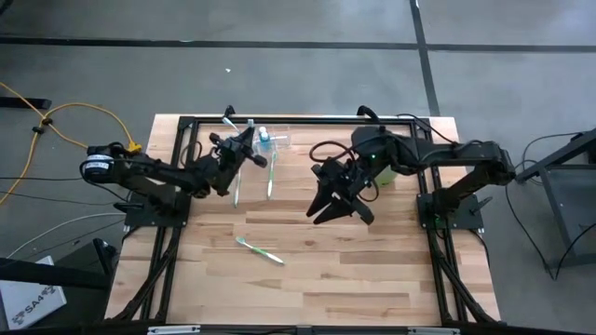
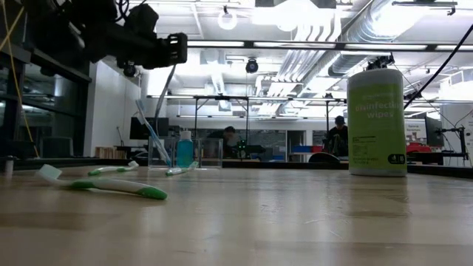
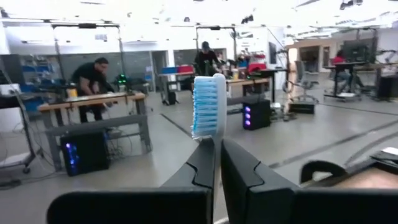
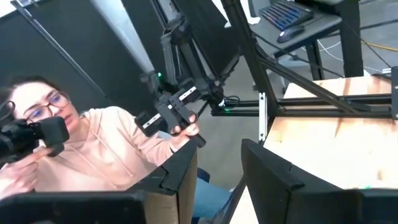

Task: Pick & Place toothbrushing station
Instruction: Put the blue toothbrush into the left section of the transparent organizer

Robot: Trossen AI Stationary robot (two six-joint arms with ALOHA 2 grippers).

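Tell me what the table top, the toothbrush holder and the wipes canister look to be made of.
Table top: wood, matt, with visible plank seams and grain. Toothbrush holder: clear plastic or possibly glass, as the room shows through it. Wipes canister: probably plastic, smooth, with a light green printed label and a pale lid.

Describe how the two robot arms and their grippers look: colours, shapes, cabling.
Both arms are black and jointed, built of slim links, each mounted on a black frame at its side of the wooden table. The left gripper and right gripper each end in two flat, angular black fingers. A black cable loops over the right arm, which shows a small green light; the left arm's base carries a white ring.
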